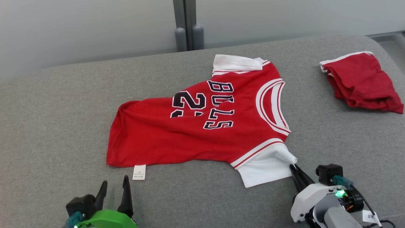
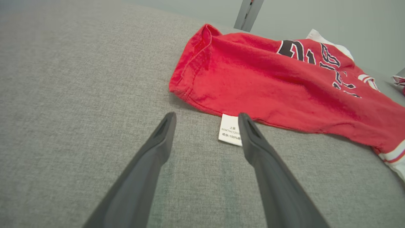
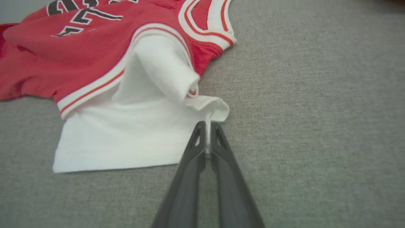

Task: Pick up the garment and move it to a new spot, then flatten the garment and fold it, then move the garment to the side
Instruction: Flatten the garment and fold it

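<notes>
Grey woven cushion, broad and flat, with a pale wall behind it and a grey post rising at the back edge. The jersey lies mid-cushion. It is red with black-and-white lettering that reads sideways, the neck opening toward the robot's right and the hem toward its left. It is not flat: a diagonal fold at the far side cuts across the number, and the cloth wrinkles near the hem. One white sleeve lies at the far edge and another sleeve at the near edge, with red-and-white trim where each meets the body. A white label sticks out from the near hem onto the cushion. The left gripper sits low at the near left with its fingers spread wide, gripping nothing. Its tips are just short of the hem, and in the wrist view one finger crosses the label's edge; I cannot tell whether it touches. The right gripper is at the near right, clenched on the corner of the near sleeve, with a thin pinch of white cloth showing between the two fingers and the cuff bunched up just beyond the tips. A red bundle with white edging lies crumpled at the far right, well apart from the jersey.
</notes>
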